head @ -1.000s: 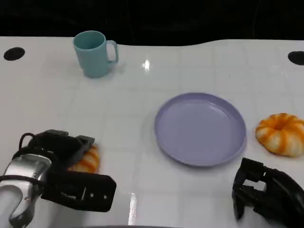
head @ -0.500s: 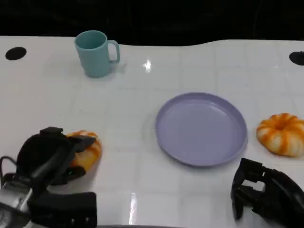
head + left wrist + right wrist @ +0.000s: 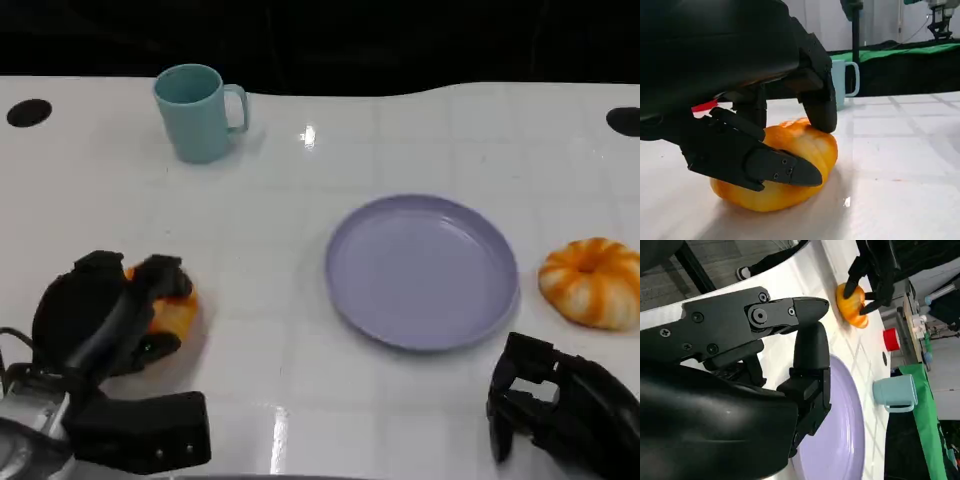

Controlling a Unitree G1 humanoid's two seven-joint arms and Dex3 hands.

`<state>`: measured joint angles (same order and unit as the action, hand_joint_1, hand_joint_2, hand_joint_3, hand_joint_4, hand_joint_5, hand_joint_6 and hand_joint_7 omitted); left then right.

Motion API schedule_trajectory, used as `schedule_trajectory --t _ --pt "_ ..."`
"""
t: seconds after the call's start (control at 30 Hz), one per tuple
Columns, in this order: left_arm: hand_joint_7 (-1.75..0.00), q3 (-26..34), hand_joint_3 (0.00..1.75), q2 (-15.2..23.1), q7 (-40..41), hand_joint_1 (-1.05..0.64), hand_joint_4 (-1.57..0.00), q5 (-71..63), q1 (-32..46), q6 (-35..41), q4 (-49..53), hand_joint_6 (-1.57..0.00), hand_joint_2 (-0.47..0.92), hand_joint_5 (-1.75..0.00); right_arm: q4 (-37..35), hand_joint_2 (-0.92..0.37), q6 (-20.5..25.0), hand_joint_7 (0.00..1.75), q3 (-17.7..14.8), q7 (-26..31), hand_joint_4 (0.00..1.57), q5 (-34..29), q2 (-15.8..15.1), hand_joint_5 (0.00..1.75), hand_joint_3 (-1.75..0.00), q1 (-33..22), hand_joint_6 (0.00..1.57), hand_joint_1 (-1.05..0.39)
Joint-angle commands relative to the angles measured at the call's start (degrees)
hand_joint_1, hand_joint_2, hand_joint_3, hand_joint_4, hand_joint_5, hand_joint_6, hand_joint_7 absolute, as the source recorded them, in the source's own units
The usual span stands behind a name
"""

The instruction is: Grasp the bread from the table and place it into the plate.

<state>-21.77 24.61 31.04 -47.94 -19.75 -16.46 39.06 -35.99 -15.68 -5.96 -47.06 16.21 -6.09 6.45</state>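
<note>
1. The left hand is closing over the orange bread, one finger pressing its top, another lying across its side.
2. The bread is sitting on the white table.
3. A teal mug is standing behind it, well apart.

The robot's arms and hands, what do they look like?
The left robot hand is matte black, a rounded shell with blocky, tapering fingers showing small screw heads. Its forearm is silver metal with a thin black cable looped alongside and a black rectangular block at the wrist. The right robot hand is the same black, angular and boxy, with round screws at the finger pivots.
</note>
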Motion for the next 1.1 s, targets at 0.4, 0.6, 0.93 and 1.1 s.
schedule_trajectory --t 0.4,0.6,0.93,1.1 --pt "-1.75 6.0 0.36 0.9 -13.1 -0.21 -0.66 11.8 -0.3 -2.8 -12.3 -0.45 0.91 -1.75 -0.9 -0.92 0.4 1.57 -0.4 0.6 0.70 0.5 -0.7 1.75 -0.20 0.5 0.63 -0.59" --pt "-1.75 6.9 0.40 0.1 -17.0 -0.21 -0.68 14.5 -1.2 -3.3 -14.7 -0.47 0.88 -1.75 -1.0 -0.92 0.3 1.56 -0.3 0.6 0.71 0.4 -0.8 1.75 -0.21 0.5 0.64 -0.59" --pt "-1.75 5.0 0.83 -4.2 -21.8 -0.13 -0.73 14.8 -9.6 -6.4 -11.5 -0.51 0.63 -1.75 -0.8 -0.92 0.4 1.60 -0.2 0.8 0.70 0.4 -0.5 1.75 -0.20 0.5 0.63 -0.58" --pt "-1.75 2.5 1.02 -7.2 -24.0 -0.15 -0.80 14.4 -16.1 -8.7 -4.5 -0.61 0.54 -1.75 -1.1 -0.92 -0.9 1.63 0.0 1.0 0.71 0.0 -0.3 1.75 -0.21 0.5 0.62 -0.59"
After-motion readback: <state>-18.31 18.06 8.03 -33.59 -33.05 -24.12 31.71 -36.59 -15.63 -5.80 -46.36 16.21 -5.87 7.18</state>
